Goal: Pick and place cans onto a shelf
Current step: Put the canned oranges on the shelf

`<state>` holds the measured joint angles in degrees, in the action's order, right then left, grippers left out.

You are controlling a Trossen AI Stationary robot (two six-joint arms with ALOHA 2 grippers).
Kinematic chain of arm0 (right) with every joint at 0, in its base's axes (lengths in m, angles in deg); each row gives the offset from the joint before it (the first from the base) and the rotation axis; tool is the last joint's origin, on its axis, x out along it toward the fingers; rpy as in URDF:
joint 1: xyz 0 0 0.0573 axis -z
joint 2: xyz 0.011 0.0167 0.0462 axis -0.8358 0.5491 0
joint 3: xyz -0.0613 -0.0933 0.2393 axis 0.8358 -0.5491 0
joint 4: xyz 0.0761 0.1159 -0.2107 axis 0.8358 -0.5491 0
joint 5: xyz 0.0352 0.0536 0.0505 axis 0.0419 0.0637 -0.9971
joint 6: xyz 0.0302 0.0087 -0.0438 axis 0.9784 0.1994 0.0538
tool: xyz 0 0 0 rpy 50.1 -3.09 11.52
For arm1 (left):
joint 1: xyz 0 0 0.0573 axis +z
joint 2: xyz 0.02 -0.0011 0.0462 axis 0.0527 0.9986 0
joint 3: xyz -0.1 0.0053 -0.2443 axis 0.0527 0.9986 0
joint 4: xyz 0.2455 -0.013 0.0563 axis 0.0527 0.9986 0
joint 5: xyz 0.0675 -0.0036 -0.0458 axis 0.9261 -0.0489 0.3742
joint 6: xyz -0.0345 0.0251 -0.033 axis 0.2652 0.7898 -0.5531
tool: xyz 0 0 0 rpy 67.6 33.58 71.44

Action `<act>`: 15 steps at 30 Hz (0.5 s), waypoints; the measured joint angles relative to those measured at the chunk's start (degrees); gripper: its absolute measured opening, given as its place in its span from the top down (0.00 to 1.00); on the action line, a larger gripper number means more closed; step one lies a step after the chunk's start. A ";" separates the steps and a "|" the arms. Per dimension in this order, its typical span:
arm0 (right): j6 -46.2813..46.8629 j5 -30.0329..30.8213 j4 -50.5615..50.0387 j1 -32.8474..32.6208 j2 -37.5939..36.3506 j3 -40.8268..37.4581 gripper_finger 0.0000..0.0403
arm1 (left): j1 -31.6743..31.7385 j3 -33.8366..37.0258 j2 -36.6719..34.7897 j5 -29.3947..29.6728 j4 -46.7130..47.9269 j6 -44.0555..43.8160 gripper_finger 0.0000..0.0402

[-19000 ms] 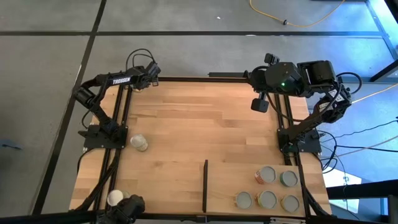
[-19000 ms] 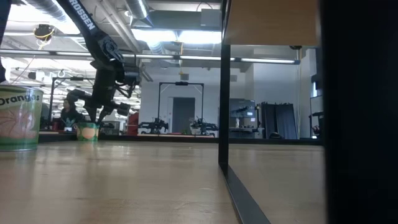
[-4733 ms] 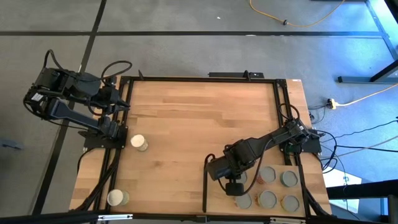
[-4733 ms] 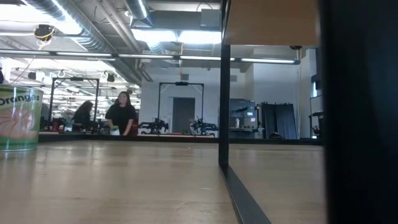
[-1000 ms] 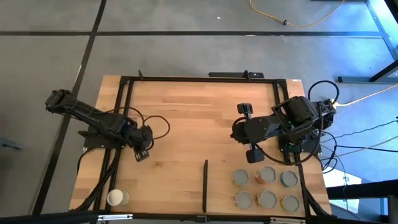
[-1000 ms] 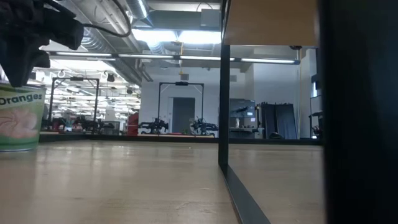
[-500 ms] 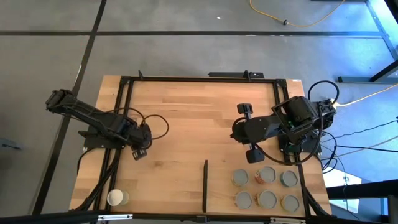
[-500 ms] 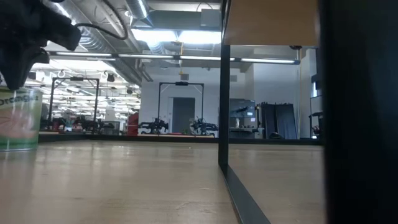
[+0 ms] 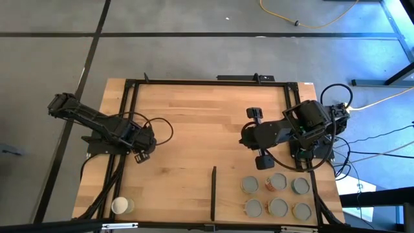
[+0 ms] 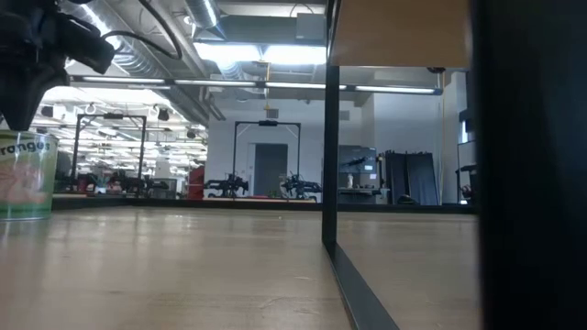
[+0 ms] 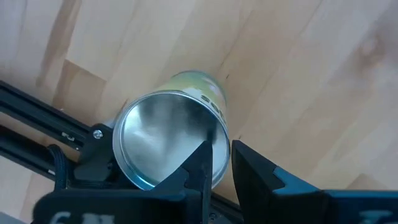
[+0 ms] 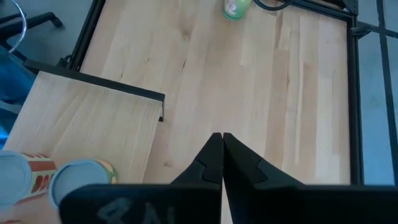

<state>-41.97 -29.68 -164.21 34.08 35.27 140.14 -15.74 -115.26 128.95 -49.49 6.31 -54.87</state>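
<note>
A green-and-yellow can (image 11: 171, 137) with a shiny metal top stands on the worktop (image 9: 207, 129) at its left edge, beside the black frame rail, and the left gripper (image 11: 221, 163) is down over it. One dark finger (image 11: 200, 163) lies across the can's rim on its metal top and the other sits just outside the can's wall, so the rim is in the narrow gap between them; the fingers are not yet clenched on the can. In the high view the left gripper (image 9: 141, 142) covers this can completely. In the low view the same can (image 10: 25, 174), with a green label, stands close by at the left with the dark arm above it. A second loose can with a cream-white top (image 9: 120, 206) stands well in front of those fingers, at the near left corner of the worktop. The shelf (image 9: 265, 191) is the light-wood panel at the near right, with a thin black strip (image 9: 213, 193) along its left side, and it carries six cans with grey tops (image 9: 277, 207) in two rows of three. The right gripper (image 9: 261, 138) hangs over bare wood just beyond the shelf, its fingers (image 12: 213, 163) pressed together with nothing between them; the shelf's cans lie below and to one side of them.
</note>
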 joint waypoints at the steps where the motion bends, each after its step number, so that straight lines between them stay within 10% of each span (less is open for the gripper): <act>1: 0.68 0.00 0.01 0.00 0.00 -0.01 0.99 | 0.00 0.00 0.00 0.09 0.00 0.02 0.87; 15: 2.35 0.00 0.02 0.00 0.00 0.00 0.99 | -0.02 3.06 -0.17 1.30 -0.46 -0.48 0.87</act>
<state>-39.63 -29.68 -164.19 34.08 35.27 140.14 -15.77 -112.20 128.77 -48.19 5.85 -55.34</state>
